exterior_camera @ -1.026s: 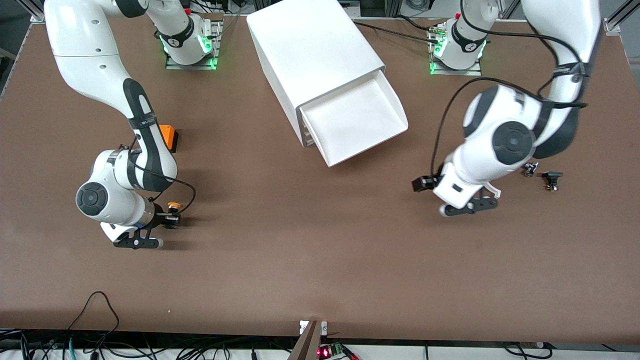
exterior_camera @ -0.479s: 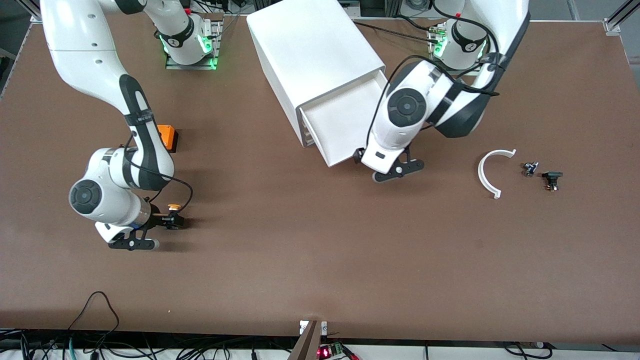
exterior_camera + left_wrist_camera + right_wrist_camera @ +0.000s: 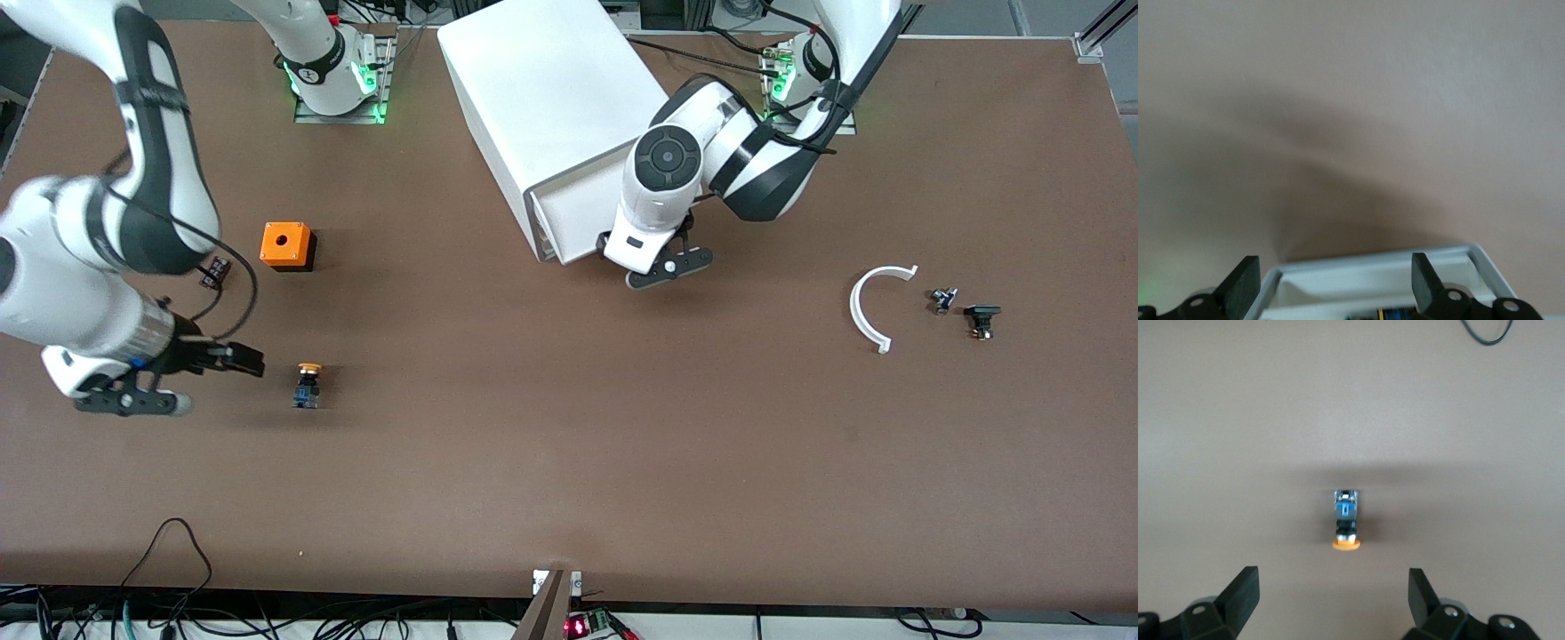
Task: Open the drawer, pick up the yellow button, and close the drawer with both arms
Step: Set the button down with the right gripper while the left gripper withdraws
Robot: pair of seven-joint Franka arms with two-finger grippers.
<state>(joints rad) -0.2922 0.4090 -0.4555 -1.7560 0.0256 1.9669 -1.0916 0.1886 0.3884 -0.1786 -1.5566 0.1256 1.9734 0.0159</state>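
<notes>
The button (image 3: 308, 384), with an orange cap and a blue base, lies on its side on the table and is free. It also shows in the right wrist view (image 3: 1346, 520). My right gripper (image 3: 133, 400) hangs open and empty over the table beside the button; its fingertips (image 3: 1245, 587) are clear of the button. The drawer (image 3: 569, 218) sticks out a good way from the white cabinet (image 3: 542, 98). My left gripper (image 3: 662, 271) is open at the drawer's front. In the left wrist view the drawer's white rim (image 3: 1371, 263) lies between that gripper's fingers (image 3: 1241, 287).
An orange cube with a hole (image 3: 286, 245) and a small black part (image 3: 215, 271) lie near the right arm. A white curved piece (image 3: 871, 307) and two small black parts (image 3: 942, 300) (image 3: 981, 320) lie toward the left arm's end.
The right gripper let go of the button and rose away from it. The left arm swung from the table to the drawer's front, and the drawer slid part of the way in.
</notes>
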